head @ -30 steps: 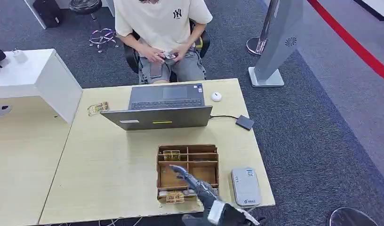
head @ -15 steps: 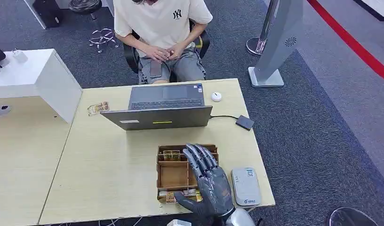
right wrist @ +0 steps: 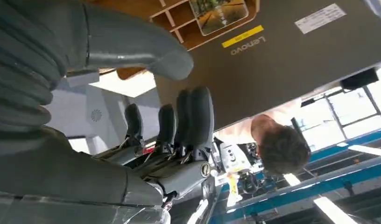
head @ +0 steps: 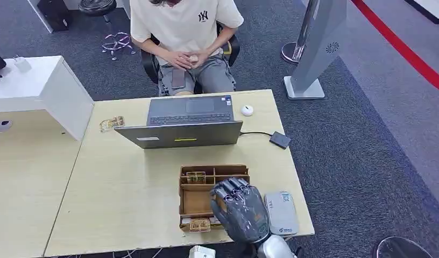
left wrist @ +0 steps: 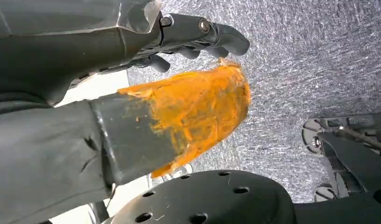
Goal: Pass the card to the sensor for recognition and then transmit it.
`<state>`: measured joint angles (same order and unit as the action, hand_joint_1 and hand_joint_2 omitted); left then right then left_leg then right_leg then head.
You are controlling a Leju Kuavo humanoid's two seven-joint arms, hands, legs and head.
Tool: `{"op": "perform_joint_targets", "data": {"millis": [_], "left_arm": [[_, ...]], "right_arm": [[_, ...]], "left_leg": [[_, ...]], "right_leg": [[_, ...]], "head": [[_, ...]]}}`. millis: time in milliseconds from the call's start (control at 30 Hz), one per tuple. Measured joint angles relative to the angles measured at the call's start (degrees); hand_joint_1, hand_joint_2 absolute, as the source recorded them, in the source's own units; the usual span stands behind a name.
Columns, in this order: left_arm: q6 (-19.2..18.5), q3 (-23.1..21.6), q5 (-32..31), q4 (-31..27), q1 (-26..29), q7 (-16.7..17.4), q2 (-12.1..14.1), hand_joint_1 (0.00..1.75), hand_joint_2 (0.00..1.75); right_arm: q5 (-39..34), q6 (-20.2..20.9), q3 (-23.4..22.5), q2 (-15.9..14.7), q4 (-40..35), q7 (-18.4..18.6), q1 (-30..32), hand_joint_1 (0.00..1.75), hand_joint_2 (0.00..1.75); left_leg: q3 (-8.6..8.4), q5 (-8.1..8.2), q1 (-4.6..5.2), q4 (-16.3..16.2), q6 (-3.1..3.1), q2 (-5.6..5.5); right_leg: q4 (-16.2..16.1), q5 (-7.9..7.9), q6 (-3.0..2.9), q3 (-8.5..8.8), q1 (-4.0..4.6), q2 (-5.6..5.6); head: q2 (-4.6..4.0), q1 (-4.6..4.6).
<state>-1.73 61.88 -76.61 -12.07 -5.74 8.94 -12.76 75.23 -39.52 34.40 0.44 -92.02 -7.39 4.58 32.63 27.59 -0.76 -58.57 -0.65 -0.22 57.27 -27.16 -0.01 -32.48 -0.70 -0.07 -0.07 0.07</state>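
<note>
card pickup stage: right robot hand over the organiser

- tabletop (head: 126, 199): light wood, carrying the items listed here from left to right.
- loose card (head: 112, 123): far left, beside the laptop's left corner, well apart from the hands.
- laptop (head: 182, 133): far centre, lid open toward a seated person (head: 185, 32).
- wooden organiser (head: 198, 185): near centre, several compartments. one card (head: 196, 177) lies in a far compartment; another card (head: 200, 224) lies in the near-left compartment, just beside the robot hand.
- right robot hand (head: 240, 208): back of the hand up, over the organiser's right half, fingers partly bent in the air above it. whether anything is pinched underneath cannot be told.
- sensor (head: 281, 213): flat grey reader, near right, just beside the organiser.
- left robot hand (left wrist: 146, 112): hangs below the tabletop over carpet, fingers open, nothing held.

step judged: right hand held up above the organiser; nothing presented to the sensor yet. next move calls for a secure pinch on one card, a lift out of its slot, then carrying it right, flat over the reader.
</note>
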Motion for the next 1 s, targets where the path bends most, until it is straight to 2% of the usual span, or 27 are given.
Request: {"op": "perform_joint_targets", "data": {"millis": [33, 200, 267, 300, 333, 400, 433, 467, 500, 667, 700, 800, 867, 900, 1000], "left_arm": [[-0.04, 0.00, -0.02, 0.00, 0.00, 0.00, 0.00, 0.00, 0.00], [-0.17, 0.00, -0.39, 0.00, 0.00, 0.00, 0.00, 0.00, 0.00], [-0.22, -0.02, -0.57, 0.00, 0.02, 0.00, 0.00, 0.00, 0.00], [-0.24, -0.02, -0.61, 0.00, 0.02, 0.00, 0.00, 0.00, 0.00], [-0.24, -0.02, -0.66, 0.00, 0.02, 0.00, 0.00, 0.00, 0.00], [-0.26, -0.04, -0.72, 0.00, 0.02, 0.00, 0.00, 0.00, 0.00], [-0.26, -0.07, -0.72, 0.00, 0.03, 0.02, 0.00, 0.00, 0.00], [-0.26, -0.07, -0.77, 0.00, 0.04, 0.04, 0.00, 0.00, 0.00], [-0.31, -0.07, -0.77, 0.00, 0.03, 0.04, 0.00, 0.00, 0.00], [-0.33, -0.13, -0.96, 0.00, 0.05, 0.04, 0.00, 0.00, 0.00], [-0.33, -0.15, -0.98, 0.00, 0.04, 0.04, 0.00, 0.00, 0.00], [-0.35, -0.20, -1.03, 0.00, 0.05, 0.04, 0.00, 0.00, 0.00], [-0.35, -0.22, -1.03, 0.00, 0.05, 0.04, 0.00, 0.00, 0.00], [-0.39, -0.24, -1.03, 0.00, 0.06, 0.04, 0.00, 0.00, 0.00], [-0.46, -0.31, -1.14, 0.00, 0.06, 0.04, 0.00, 0.00, 0.00]], "right_arm": [[0.63, 0.00, -0.13, 0.00, 0.17, 0.76, -0.08, 0.63, 1.75], [2.34, 0.00, -1.12, 0.00, 1.38, 3.15, -0.79, 0.63, 1.75], [2.56, 0.00, -1.73, 0.00, 1.97, 3.71, -1.14, 0.70, 1.75], [2.58, 0.00, -1.97, 0.00, 2.23, 3.82, -1.28, 0.82, 1.75], [2.75, 0.00, -2.23, 0.00, 2.49, 4.04, -1.44, 1.05, 1.75], [3.06, 0.00, -2.80, 0.00, 3.30, 4.30, -1.77, 1.03, 1.75], [3.04, 0.00, -3.04, -0.02, 3.60, 4.33, -1.92, 1.15, 1.75], [3.01, 0.00, -3.24, 0.00, 3.89, 4.33, -2.09, 1.15, 1.75], [2.99, 0.00, -3.43, 0.00, 4.22, 4.33, -2.28, 1.34, 1.75], [2.77, 0.00, -4.35, 0.00, 5.77, 4.83, -3.12, 1.24, 1.75], [2.75, 0.00, -4.50, 0.00, 6.01, 4.83, -3.25, 1.12, 1.75], [2.53, 0.00, -5.05, 0.00, 6.62, 4.83, -3.57, 1.03, 1.75], [2.49, 0.00, -5.29, 0.00, 6.97, 4.83, -3.65, 0.82, 1.75], [2.47, 0.00, -5.42, 0.00, 7.12, 4.83, -3.67, 0.77, 1.75], [2.03, 0.00, -5.57, 0.00, 7.61, 4.98, -3.85, 0.79, 1.75]], "left_leg": [[0.00, 0.00, 0.00, 0.00, 0.00, 0.00], [0.00, 0.00, 0.01, 0.00, 0.00, 0.00], [0.00, 0.00, 0.01, 0.00, 0.00, 0.00], [0.00, 0.00, 0.01, 0.00, 0.00, 0.00], [-0.01, 0.00, 0.01, 0.00, 0.00, 0.00], [-0.01, 0.00, 0.01, 0.00, 0.00, 0.00], [0.00, 0.00, 0.00, 0.00, 0.00, 0.00], [-0.01, 0.00, 0.00, 0.00, 0.00, 0.00], [-0.01, 0.00, 0.00, 0.00, 0.00, 0.00], [0.00, 0.00, 0.00, 0.00, 0.00, 0.00], [0.00, 0.00, 0.00, 0.00, 0.00, 0.00], [0.00, 0.00, 0.00, 0.00, 0.00, 0.00], [0.00, 0.00, 0.00, 0.00, 0.00, 0.00], [0.00, 0.00, 0.00, 0.00, 0.00, 0.00], [0.00, 0.00, 0.00, 0.00, 0.00, 0.00]], "right_leg": [[0.00, 0.00, 0.00, 0.00, 0.00, 0.00], [0.00, 0.00, 0.00, 0.00, 0.00, 0.00], [0.00, 0.00, 0.00, 0.00, 0.00, 0.00], [0.00, 0.00, 0.00, 0.00, 0.00, 0.00], [0.00, 0.00, 0.00, 0.00, 0.00, 0.00], [0.00, 0.00, 0.00, 0.00, 0.00, 0.00], [0.00, 0.00, 0.00, 0.00, 0.00, 0.00], [0.00, 0.00, 0.00, 0.00, 0.00, 0.00], [0.00, 0.00, 0.00, 0.00, 0.00, 0.00], [0.00, 0.00, 0.00, 0.00, 0.00, 0.00], [0.00, 0.00, 0.00, 0.00, 0.00, 0.00], [0.00, 0.00, 0.00, 0.00, 0.00, 0.00], [0.00, 0.00, 0.00, 0.00, 0.00, 0.00], [0.00, 0.00, 0.00, 0.00, 0.00, 0.00], [0.00, 0.00, 0.00, 0.00, 0.00, 0.00]], "head": [[0.00, 0.00], [0.00, 0.00], [0.00, 0.00], [0.00, 0.00], [0.00, 0.00], [0.00, 0.00], [0.00, 0.00], [0.00, 0.00], [0.00, -0.02], [0.00, 0.00], [0.00, -0.02], [0.00, 0.00], [0.00, 0.00], [0.00, 0.00], [0.00, 0.00]]}}
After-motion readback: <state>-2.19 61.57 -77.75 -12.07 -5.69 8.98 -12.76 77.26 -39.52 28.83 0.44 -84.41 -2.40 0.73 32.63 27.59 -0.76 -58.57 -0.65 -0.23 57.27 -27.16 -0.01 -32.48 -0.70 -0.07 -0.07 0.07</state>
